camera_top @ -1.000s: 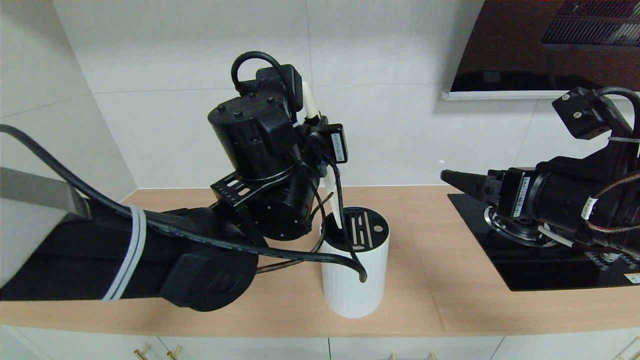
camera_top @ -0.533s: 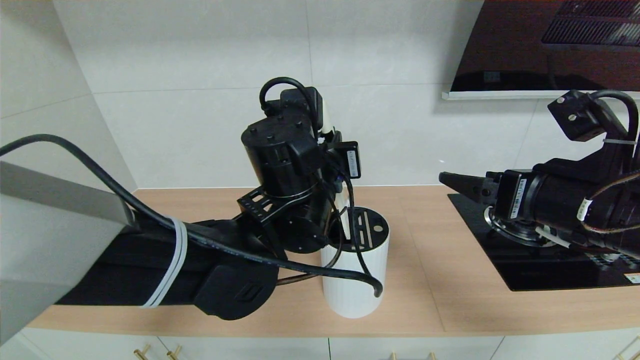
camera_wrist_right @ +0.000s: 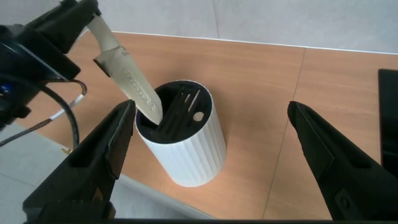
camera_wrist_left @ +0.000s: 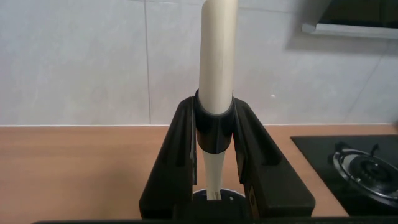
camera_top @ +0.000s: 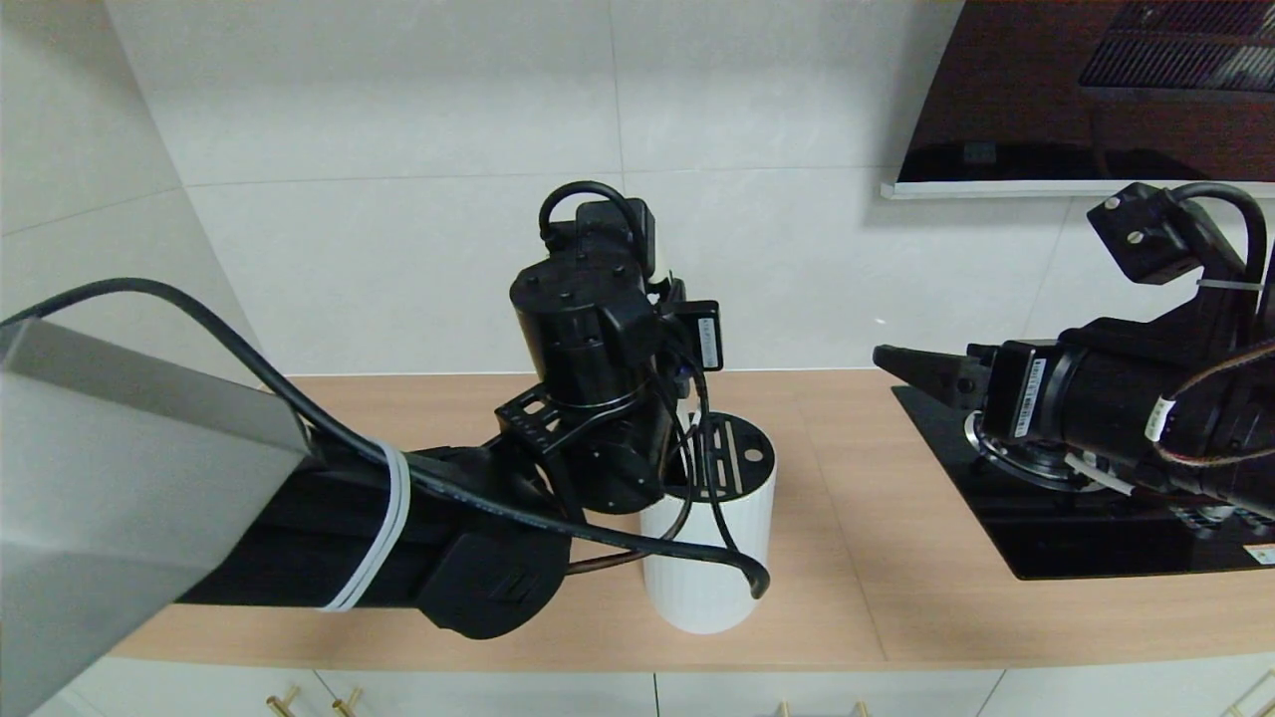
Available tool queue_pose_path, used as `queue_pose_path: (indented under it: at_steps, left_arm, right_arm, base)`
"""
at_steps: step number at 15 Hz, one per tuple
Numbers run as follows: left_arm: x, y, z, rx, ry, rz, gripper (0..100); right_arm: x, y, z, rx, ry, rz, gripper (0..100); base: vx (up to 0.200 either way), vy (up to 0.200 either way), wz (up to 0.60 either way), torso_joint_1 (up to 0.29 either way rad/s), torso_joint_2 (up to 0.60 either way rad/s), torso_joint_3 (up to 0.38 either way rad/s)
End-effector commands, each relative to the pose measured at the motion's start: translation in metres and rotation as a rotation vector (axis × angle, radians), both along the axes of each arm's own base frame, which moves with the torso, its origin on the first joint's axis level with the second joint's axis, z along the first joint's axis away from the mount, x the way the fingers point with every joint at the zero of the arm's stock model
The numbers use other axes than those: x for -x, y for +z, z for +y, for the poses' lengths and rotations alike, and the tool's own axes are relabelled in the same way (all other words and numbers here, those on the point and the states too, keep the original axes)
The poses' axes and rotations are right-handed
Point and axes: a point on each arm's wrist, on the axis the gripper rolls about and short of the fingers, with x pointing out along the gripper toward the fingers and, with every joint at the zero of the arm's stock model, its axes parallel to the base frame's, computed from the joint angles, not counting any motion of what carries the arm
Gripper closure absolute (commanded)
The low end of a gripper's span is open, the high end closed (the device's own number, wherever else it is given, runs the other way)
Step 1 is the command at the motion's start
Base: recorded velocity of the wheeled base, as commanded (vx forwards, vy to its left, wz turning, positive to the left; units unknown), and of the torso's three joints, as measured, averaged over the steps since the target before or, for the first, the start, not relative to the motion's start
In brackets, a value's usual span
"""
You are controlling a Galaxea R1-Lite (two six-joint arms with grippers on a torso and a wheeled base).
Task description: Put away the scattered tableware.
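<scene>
The white holder is standing near the surface's front edge. The knife is slanting, tip down inside the holder's top, handle upward. The left tool is pinching its handle from the side. The right tool is hovering level, spread wide, beside the hob.

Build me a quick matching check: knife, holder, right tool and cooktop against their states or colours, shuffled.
1 knife
2 holder
3 right tool
4 cooktop

a open, holding nothing
b black, on the robot's right
c white, ribbed, upright on the counter
d tilted, clamped in the left tool, tip at the holder's top

Pairs: 1-d, 2-c, 3-a, 4-b
</scene>
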Motion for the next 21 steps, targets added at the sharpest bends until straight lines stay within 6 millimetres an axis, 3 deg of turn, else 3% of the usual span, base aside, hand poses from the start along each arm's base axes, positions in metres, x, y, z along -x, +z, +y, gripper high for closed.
queue_pose_path:
  at_steps: [1,15,21]
  left_arm:
    - [-0.005,-0.019,-0.005,-0.032,0.002,0.035,100]
    - [0.002,-0.080,-0.022,-0.152,-0.033,0.143,100]
    - [0.002,-0.083,-0.022,-0.157,-0.033,0.150,100]
  right_arm:
    - [-0.001,-0.001,0.001,0.002,0.000,0.003,0]
    - [-0.001,-0.001,0.001,0.003,0.000,0.005,0]
    - [-0.001,-0.001,0.001,0.003,0.000,0.005,0]
  base:
    - [0.000,0.000,0.00,0.000,0.00,0.000]
    - [0.000,0.000,0.00,0.000,0.00,0.000]
    - [0.000,0.000,0.00,0.000,0.00,0.000]
